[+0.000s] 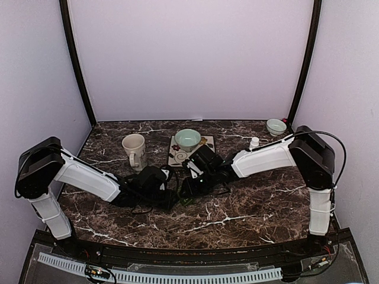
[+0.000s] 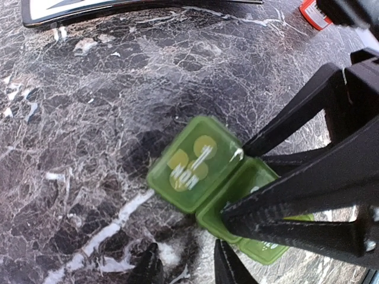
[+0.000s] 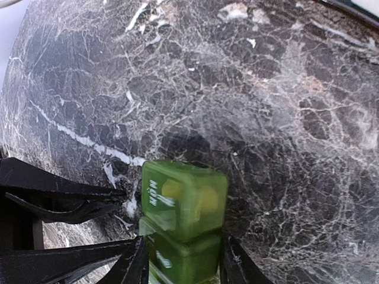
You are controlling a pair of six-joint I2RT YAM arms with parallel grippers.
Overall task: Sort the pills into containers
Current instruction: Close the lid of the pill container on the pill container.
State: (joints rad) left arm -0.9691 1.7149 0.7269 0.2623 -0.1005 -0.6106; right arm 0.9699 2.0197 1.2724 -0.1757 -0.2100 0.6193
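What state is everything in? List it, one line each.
pill box: MON lid shut, yellow pills inside
right gripper: closing on the pill box
left gripper: jaws apart, empty
mug: upright
pale green bowl: upright
bottle: upright, white cap on
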